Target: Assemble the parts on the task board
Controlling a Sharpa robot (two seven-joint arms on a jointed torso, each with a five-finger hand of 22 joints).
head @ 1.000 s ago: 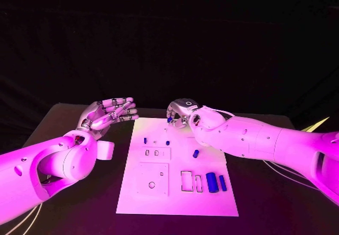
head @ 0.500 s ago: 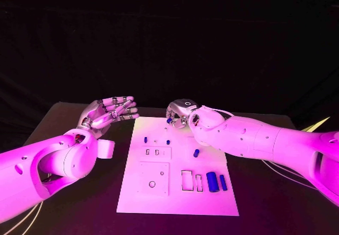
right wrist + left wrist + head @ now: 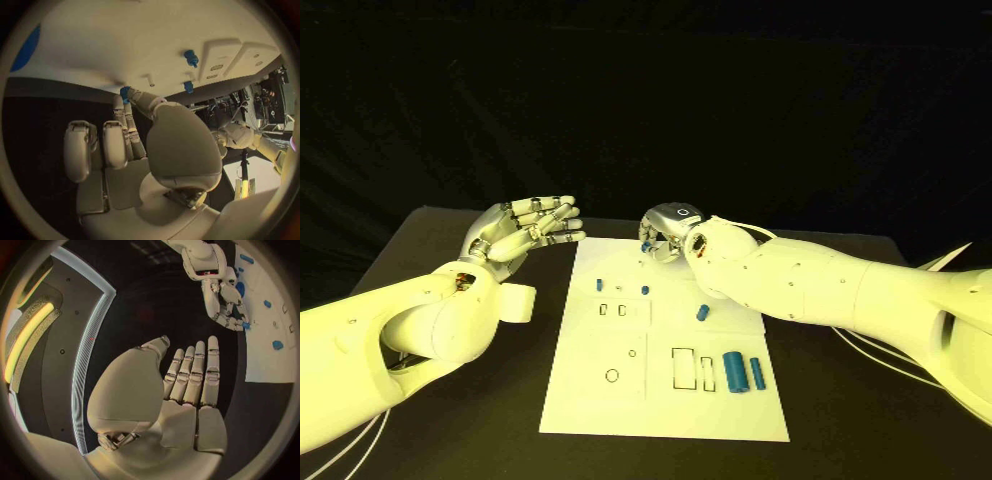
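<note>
Assembly looks barely begun. Task board (image 3: 661,400) lies mid-desk (image 3: 473,410) with most blue parts loose: two long cylinders (image 3: 734,371) lying near its right edge, a small piece (image 3: 702,312) lying by itself, and two small pegs (image 3: 600,285) near the slots, which may already be seated. Right hand (image 3: 671,230) hovers over the board's far edge, its fingers (image 3: 132,95) pinching a small blue part (image 3: 648,243). Left hand (image 3: 519,232) is raised beside the board, fingers apart, holding nothing. Most recesses appear unfilled.
</note>
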